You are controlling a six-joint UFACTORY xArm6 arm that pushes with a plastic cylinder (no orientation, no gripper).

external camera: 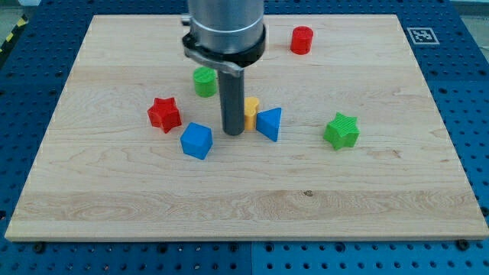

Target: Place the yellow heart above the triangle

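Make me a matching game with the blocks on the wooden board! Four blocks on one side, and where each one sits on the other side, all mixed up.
Blocks:
1. red star
2. green star
3. red cylinder
4. blue cube

Places:
A. nearest the view's top, right of the arm
B. farthest to the view's left
C. just below and left of my tip
D. farthest to the view's right

Pairs: 1-B, 2-D, 3-A, 4-C
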